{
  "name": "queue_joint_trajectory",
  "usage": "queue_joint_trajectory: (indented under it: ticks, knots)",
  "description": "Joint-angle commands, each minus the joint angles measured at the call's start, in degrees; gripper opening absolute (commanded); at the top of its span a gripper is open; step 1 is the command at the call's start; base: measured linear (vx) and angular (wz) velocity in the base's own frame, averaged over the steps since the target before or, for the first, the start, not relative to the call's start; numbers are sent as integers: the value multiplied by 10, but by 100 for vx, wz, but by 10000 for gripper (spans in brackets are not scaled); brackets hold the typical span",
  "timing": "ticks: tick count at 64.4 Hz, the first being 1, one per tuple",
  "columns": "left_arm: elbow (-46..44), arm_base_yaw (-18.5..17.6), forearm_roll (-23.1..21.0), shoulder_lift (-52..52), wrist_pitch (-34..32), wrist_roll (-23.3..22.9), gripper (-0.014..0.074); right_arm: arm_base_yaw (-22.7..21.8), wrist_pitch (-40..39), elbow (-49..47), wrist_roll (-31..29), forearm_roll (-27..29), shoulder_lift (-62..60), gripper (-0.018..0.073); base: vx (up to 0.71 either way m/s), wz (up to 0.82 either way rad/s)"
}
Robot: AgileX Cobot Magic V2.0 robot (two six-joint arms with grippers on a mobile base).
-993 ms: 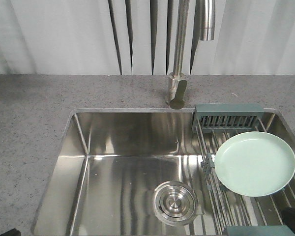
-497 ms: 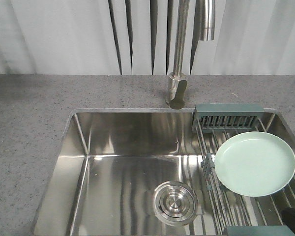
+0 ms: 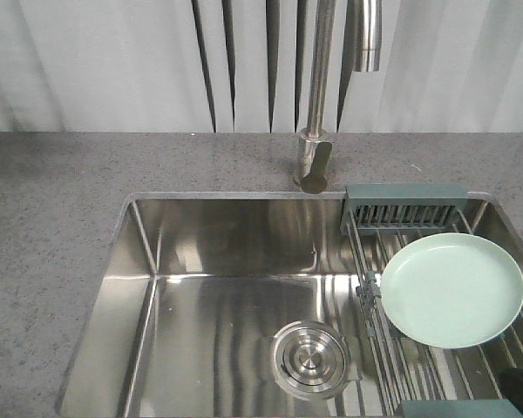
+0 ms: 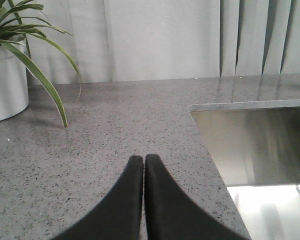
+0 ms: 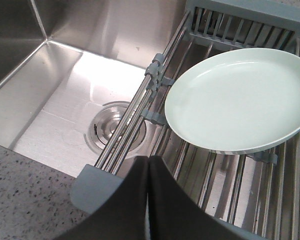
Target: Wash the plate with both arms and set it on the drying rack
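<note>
In the last second my left tool (image 4: 143, 159) slipped from the front view, both tools clenched empty, plate (image 5: 238, 99) resting on the drying rack (image 5: 140, 131) ahead of my right tool (image 5: 148, 161), so I judge the task finished.

I can read no text, label, brand, number or sign in any of my three views. The plate (image 3: 451, 290) is plain, with no mark on the face I see. The rack (image 5: 210, 165) and its caddy (image 3: 406, 207) carry no lettering I can make out. The faucet (image 3: 317, 96) and the sink (image 3: 209, 287) show bare metal, and the drain (image 3: 309, 359) has only ridges. The counter (image 4: 90, 150) is speckled stone with no print. The pot (image 4: 7, 82) in my left wrist view is plain white.
</note>
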Motion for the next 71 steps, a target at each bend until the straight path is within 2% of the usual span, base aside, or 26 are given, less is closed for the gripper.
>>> queue_joint_trajectory:
  ticks: [1, 71]
  knots:
    - [12, 1, 10, -10, -46, -16, -5, 0, -35, -16, -2, 1, 2, -10, 0, 0]
    - [12, 1, 10, -10, -46, -16, -5, 0, -40, -10, -2, 1, -1, -10, 0, 0]
